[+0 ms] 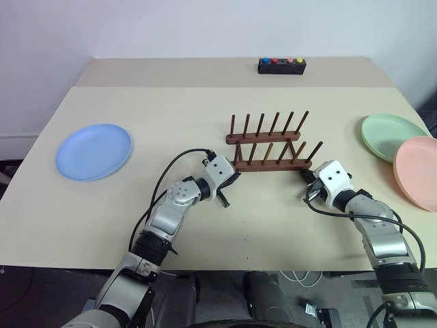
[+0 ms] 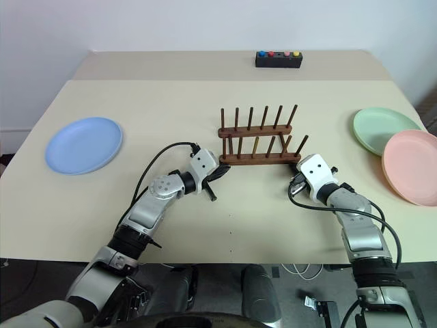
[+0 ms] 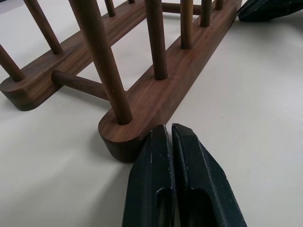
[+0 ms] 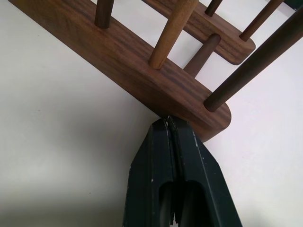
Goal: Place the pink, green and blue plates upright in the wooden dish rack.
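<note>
The head views take in the whole table: the blue plate lies flat far to the left, the green plate and the pink plate lie flat at the right, the pink one overlapping the green one's near edge, and a small black box with coloured buttons sits at the back. The wooden rack stands in the middle with nothing between its pegs. The wrist views give the contact: the left gripper, fingers pressed together on nothing, touches the near rail's left end, and the right gripper, likewise closed and holding nothing, touches that rail's right end.
</note>
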You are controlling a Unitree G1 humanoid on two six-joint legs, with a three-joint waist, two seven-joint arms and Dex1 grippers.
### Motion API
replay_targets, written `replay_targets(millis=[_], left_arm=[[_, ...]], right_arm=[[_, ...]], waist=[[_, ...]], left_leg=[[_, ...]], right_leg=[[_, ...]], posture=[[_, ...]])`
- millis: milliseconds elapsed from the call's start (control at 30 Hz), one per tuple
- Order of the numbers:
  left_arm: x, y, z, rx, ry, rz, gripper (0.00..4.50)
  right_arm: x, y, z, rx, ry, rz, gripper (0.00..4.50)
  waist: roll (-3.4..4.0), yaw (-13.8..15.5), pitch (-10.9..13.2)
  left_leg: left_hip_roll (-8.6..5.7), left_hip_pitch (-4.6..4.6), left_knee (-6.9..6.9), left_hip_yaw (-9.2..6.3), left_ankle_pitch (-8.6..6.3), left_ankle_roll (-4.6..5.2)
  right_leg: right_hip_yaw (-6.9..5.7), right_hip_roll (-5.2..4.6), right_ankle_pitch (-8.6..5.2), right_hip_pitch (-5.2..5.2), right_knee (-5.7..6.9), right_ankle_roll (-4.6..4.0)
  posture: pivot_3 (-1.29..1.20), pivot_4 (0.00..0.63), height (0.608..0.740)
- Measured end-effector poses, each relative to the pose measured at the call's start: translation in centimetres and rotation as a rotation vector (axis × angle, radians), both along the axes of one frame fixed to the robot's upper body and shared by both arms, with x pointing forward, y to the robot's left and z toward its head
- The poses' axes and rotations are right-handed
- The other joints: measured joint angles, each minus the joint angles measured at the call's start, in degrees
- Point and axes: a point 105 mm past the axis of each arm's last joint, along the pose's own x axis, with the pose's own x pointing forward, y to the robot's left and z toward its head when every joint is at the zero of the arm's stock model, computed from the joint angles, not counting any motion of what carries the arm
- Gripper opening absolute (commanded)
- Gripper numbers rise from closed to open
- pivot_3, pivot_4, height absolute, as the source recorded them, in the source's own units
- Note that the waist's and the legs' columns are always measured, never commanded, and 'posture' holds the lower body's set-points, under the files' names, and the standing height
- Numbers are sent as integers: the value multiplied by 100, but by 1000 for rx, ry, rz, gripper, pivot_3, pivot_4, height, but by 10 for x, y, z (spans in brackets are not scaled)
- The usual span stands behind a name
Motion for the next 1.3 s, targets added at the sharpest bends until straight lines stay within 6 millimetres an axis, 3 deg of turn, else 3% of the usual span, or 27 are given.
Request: replay_targets(millis=[233, 433, 767, 867, 1033, 1133, 1300], left_arm=[[4, 2, 1, -4, -26, 27, 135], [16, 18, 5, -16, -35, 106, 135], [-2, 11, 2, -49, 4, 4, 135], [-18, 8, 6, -78, 28, -80, 92], [-42, 8, 13, -124, 76, -218, 92], [-51, 0, 15, -133, 93, -285, 92], [-59, -7, 18, -170, 117, -353, 92]], right_arm=[[1, 1, 0, -4, -8, -7, 0], [-1, 3, 0, -8, -12, -5, 0], [-14, 4, 1, -19, 19, 40, 0], [-32, -11, 7, 15, 86, 41, 814], [-50, -79, 55, -66, 62, -119, 3137], [-52, -98, 71, -84, 27, -203, 4480], [-56, -137, 63, -107, 66, -394, 4480]], waist=[[0, -2, 0], [0, -11, 0], [1, 3, 1], [10, 32, 6], [9, 11, 5], [9, 1, 5], [10, 16, 5]], left_leg=[[0, 0, 0, 0, 0, 0], [0, 0, -7, 0, 0, 0], [0, -7, -9, 0, 0, 0], [-1, -19, -8, -1, 0, 0], [0, -13, -8, 1, 0, 0], [0, -12, -7, 2, 0, 0], [0, -15, -8, 3, 0, 0]], right_leg=[[0, 0, 0, 0, 0, 0], [0, 1, -1, -4, -1, 1], [0, 0, -1, -9, -3, 1], [0, -4, -2, -18, -4, 2], [0, -2, -5, -14, -5, -4], [1, -1, -11, -13, -5, -15], [1, -3, -11, -15, -6, -14]], posture=[[0, 150, 734], [0, 150, 734], [0, 150, 734], [0, 150, 734], [0, 150, 734], [0, 150, 734], [0, 150, 734]])
